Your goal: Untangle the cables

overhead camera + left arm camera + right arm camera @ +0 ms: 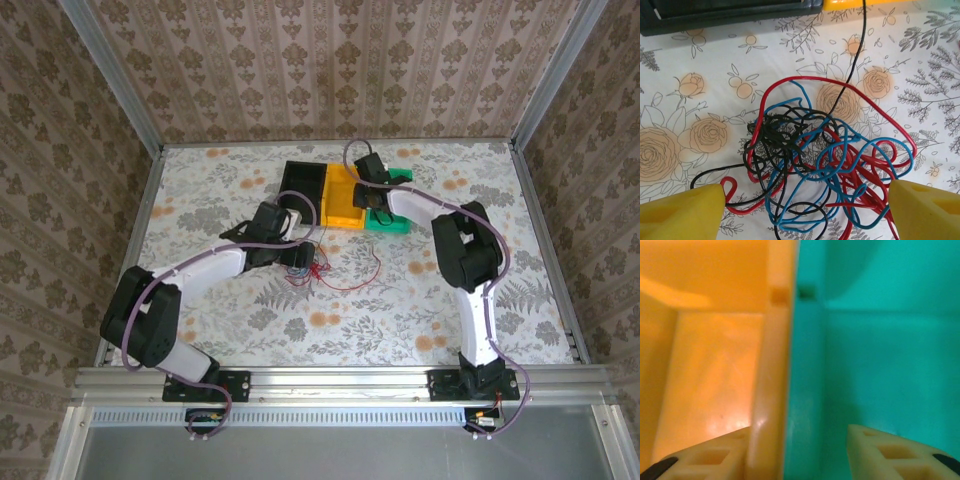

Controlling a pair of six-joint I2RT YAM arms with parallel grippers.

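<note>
The cables (810, 155) lie on the floral table as one knotted bundle of thin red, blue and black wires. My left gripper (805, 215) hangs just above the bundle, open, its yellow fingertips (680, 212) wide on either side with nothing pinched. From above, the cables (312, 268) sit at mid-table under the left gripper (300, 262), and a loose red loop (360, 275) trails right. One black wire (860, 40) runs off toward the bins. My right gripper (797, 455) is open, straddling the wall where the yellow bin (715, 365) meets the green bin (880, 365).
Three bins stand side by side at the back of the table: black bin (303, 185), yellow bin (343, 197), green bin (392, 215). The black bin's edge (725, 12) is just beyond the bundle. The right gripper (375, 203) hovers over the bins. Metal frame rails border the table.
</note>
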